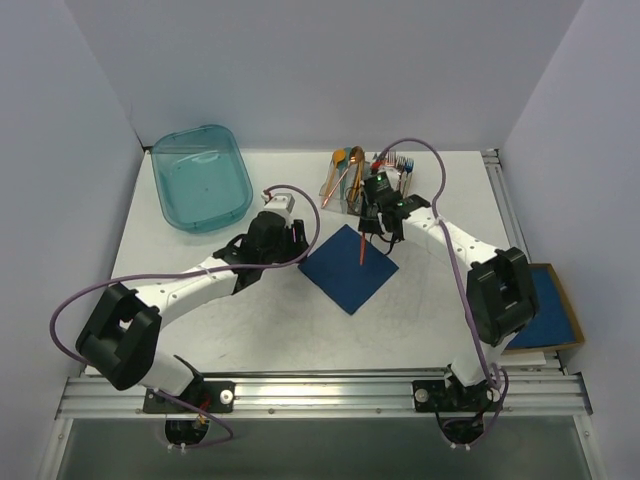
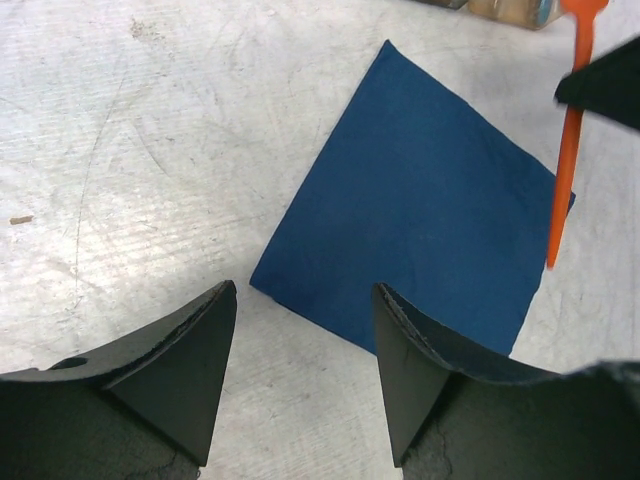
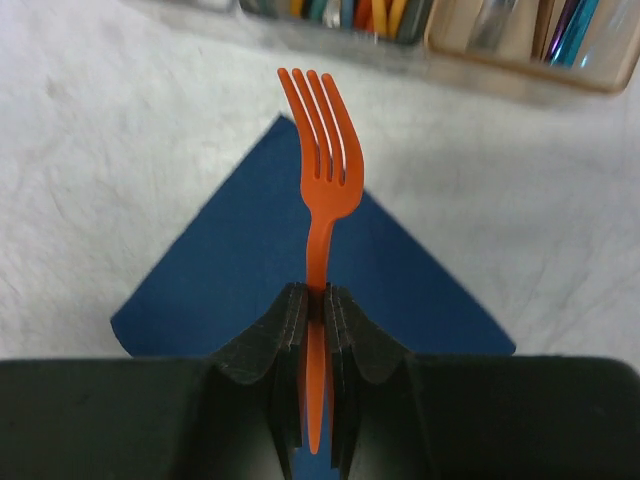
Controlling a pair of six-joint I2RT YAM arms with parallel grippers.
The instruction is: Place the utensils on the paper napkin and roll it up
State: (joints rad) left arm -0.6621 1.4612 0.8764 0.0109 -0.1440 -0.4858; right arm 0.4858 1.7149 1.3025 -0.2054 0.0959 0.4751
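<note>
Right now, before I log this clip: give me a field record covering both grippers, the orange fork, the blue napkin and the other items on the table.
left gripper: open, holding nothing, at the napkin's left corner
right gripper: shut on the fork's handle
slim orange fork: held over the napkin; contact cannot be told
dark blue square paper napkin: flat, unrolled, nothing lying on it
clear cutlery holder: far side of table, more cutlery inside
translucent teal plastic tub: far left
</note>
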